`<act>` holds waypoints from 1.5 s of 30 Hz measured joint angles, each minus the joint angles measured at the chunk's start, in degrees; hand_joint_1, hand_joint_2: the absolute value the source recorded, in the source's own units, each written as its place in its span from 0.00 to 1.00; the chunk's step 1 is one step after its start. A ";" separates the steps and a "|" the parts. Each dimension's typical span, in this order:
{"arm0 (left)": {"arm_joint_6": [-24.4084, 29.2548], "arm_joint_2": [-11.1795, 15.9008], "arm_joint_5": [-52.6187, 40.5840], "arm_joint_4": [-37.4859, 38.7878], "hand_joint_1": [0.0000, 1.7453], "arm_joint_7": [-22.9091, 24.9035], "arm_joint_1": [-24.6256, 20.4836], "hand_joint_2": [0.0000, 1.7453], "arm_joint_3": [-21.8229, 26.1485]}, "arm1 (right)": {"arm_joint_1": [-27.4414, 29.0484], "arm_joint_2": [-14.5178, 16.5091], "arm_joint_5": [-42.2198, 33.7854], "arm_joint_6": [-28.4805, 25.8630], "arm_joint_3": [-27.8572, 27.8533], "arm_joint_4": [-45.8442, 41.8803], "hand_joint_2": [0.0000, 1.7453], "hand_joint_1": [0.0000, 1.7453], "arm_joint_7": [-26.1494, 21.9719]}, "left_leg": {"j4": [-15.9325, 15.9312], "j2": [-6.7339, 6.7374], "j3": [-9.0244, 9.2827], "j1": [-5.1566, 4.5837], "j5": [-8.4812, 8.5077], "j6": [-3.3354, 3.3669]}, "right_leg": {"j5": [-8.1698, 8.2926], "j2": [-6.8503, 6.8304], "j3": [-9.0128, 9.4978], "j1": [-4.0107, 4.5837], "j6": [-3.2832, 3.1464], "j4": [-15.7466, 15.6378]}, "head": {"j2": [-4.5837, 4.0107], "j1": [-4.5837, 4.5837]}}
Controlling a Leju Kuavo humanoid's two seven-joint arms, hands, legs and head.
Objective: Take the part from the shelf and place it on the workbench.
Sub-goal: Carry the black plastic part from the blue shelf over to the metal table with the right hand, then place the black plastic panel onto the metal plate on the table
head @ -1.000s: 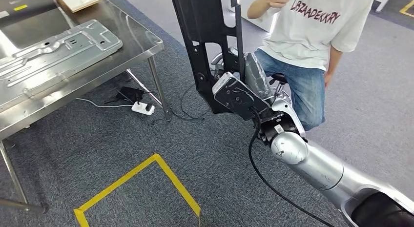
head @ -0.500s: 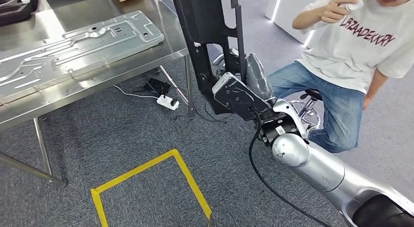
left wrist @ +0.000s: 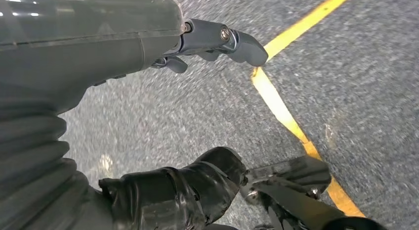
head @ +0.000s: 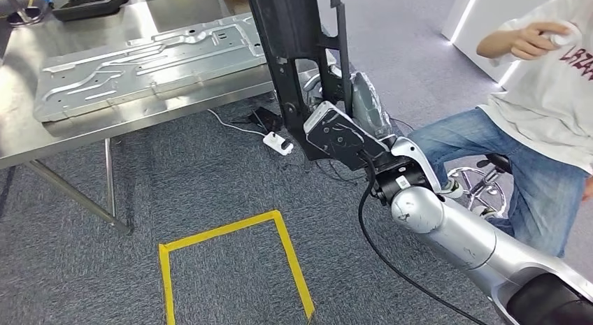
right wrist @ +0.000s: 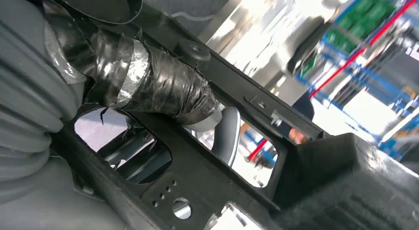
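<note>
Right hand [head: 349, 119] grasping the black part [head: 294, 52] — the workbench [head: 28, 140] has swung nearer in view — placement approaching; left hand [left wrist: 148, 67] hangs released.

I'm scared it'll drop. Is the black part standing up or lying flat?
Standing up. The black part rises upright from the right hand gripping it.
</note>
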 joint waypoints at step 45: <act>-5.63 0.63 1.05 0.02 0.00 -3.99 -0.26 1.00 0.76 | -6.36 -9.71 30.81 19.26 2.41 9.73 1.00 1.00 21.64 | -16.68 -0.04 10.60 -0.17 4.70 2.91 | -5.67 2.29 -8.27 0.11 2.85 14.14 | 0.00 0.92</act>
